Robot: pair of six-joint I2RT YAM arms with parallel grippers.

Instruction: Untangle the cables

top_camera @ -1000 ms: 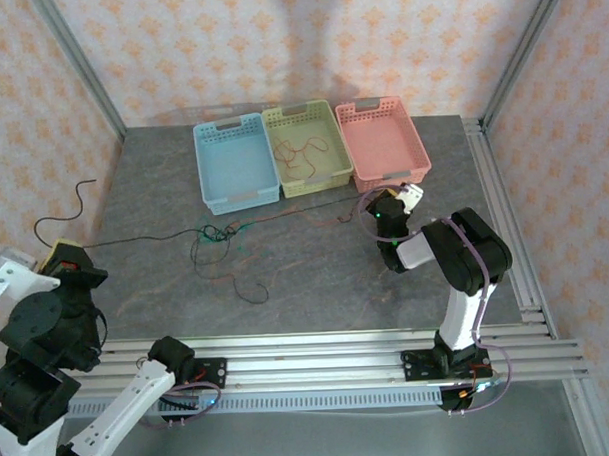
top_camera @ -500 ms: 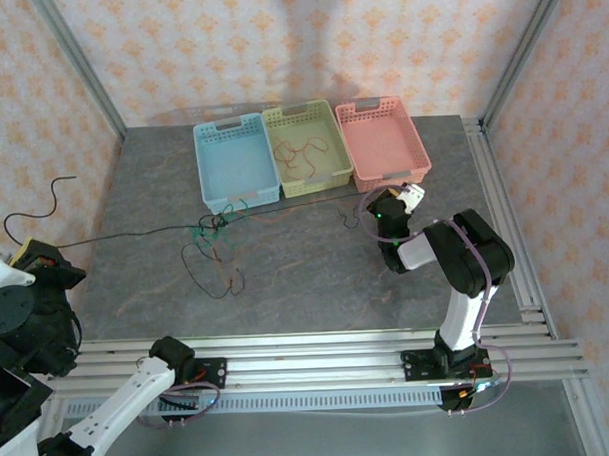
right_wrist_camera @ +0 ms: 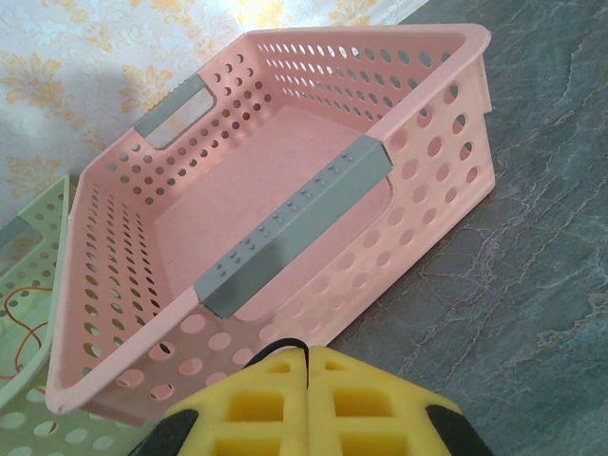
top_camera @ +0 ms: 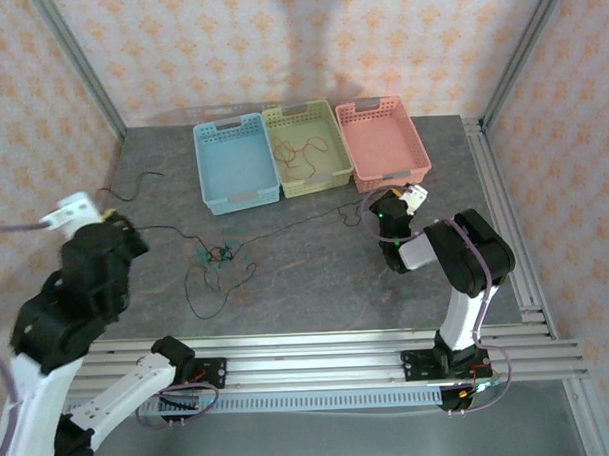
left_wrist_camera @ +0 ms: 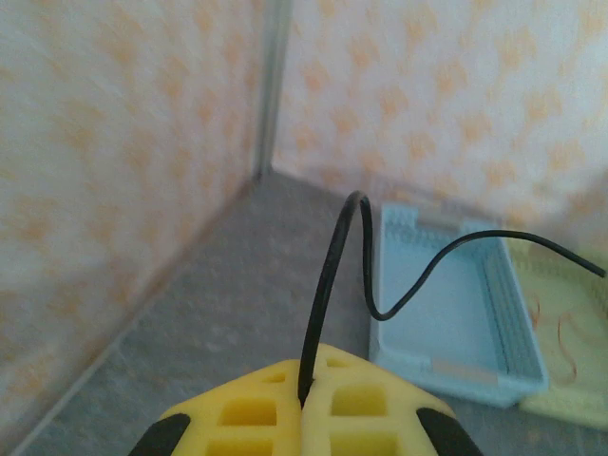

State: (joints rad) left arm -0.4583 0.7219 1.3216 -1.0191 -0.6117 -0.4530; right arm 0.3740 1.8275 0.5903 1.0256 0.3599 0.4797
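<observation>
Over table (top_camera: 316,278): both jaws clamped on cables (left_wrist_camera: 328,285); knot (top_camera: 217,255) lying between them.

Black-and-white left arm (top_camera: 81,286) and right arm (top_camera: 456,255) carry purple cables (top_camera: 478,272), yellow claw pads (left_wrist_camera: 266,388).

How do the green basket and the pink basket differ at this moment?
The green basket holds a loose red-orange cable; the pink basket holds nothing. The green basket sits in the middle of the row, the pink basket at its right end. Both are perforated plastic trays of like shape with grey handle strips, side by side at the far side of the table.
</observation>
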